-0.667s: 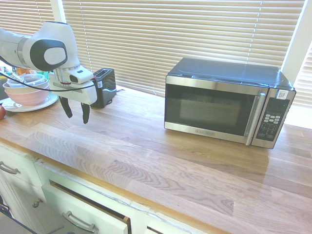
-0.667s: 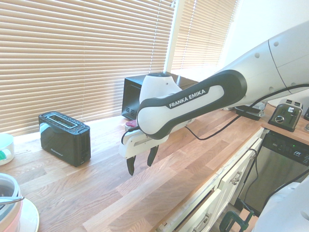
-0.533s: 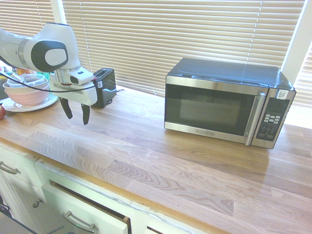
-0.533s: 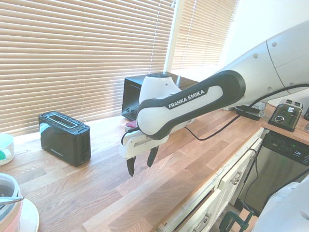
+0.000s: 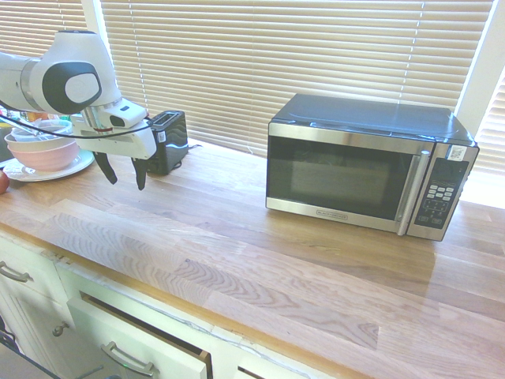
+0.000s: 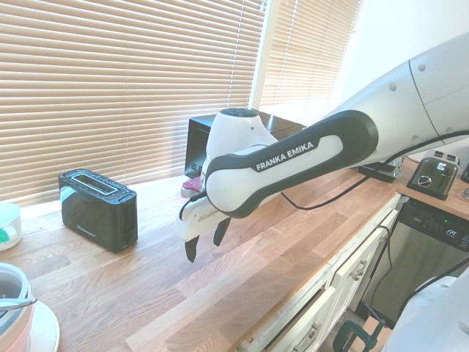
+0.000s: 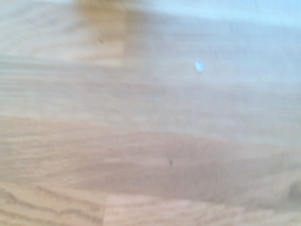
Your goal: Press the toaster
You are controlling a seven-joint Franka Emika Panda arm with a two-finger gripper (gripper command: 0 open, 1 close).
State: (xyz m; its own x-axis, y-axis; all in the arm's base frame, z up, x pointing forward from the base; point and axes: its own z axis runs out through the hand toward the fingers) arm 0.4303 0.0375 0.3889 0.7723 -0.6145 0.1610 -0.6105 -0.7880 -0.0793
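Observation:
The toaster (image 5: 169,140) (image 6: 98,208) is a small glossy black box with a slotted top, standing on the wooden counter by the window blinds. My gripper (image 5: 123,172) (image 6: 205,240) hangs open above the counter, fingers pointing down, with nothing between them. It is in front of the toaster and apart from it, nearer the counter's front edge. The wrist view shows only blurred wood grain.
A black-and-steel microwave (image 5: 367,166) stands further along the counter. Stacked bowls on a plate (image 5: 43,150) sit beyond the toaster at the counter's end. Drawers (image 5: 126,332) run below the front edge. A second small appliance (image 6: 434,176) sits on the far counter.
The arm has lifted slightly and shifted toward the toaster and the bowls. The gripper stays open.

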